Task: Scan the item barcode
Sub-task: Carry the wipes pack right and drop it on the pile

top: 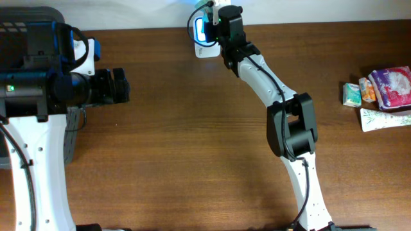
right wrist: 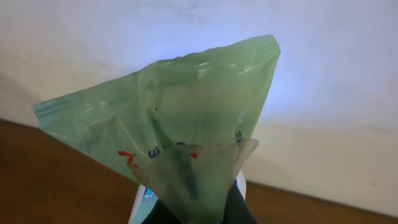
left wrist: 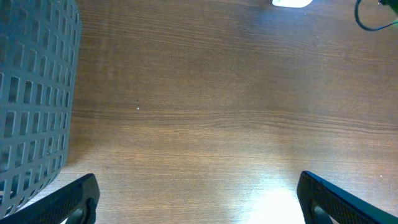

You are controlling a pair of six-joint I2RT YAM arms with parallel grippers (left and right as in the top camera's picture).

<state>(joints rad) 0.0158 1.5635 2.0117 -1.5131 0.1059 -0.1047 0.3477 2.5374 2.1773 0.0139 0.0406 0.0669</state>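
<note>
A brown wooden bench (top: 192, 128) fills the scene, with a pale wall (right wrist: 336, 74) along its far edge. At the far left, a grey perforated basket (left wrist: 31, 93) is seen standing on the bench, partly covered by the left arm in the overhead view. The left end effector (top: 119, 85) is held above bare wood just right of the basket; its fingers (left wrist: 74, 199) are spread wide apart and nothing is held between them.

The right arm is stretched from the near edge to the far edge of the bench. The right end effector (right wrist: 198, 208) is clamped together on the lower corner of a green plastic packet (right wrist: 186, 124), which is held up in front of the wall. Red and dark print can be made out on the packet, but it cannot be read. Just beneath the packet, a white scanner (top: 204, 40) lit with a blue glow is seen at the far edge of the bench.

At the far right, well apart from both arms, a small group of goods lies together: a purple pouch (top: 393, 86), a white and green packet (top: 385, 119), a teal and white pack (top: 351, 94) and a small orange pack (top: 367, 90).
</note>
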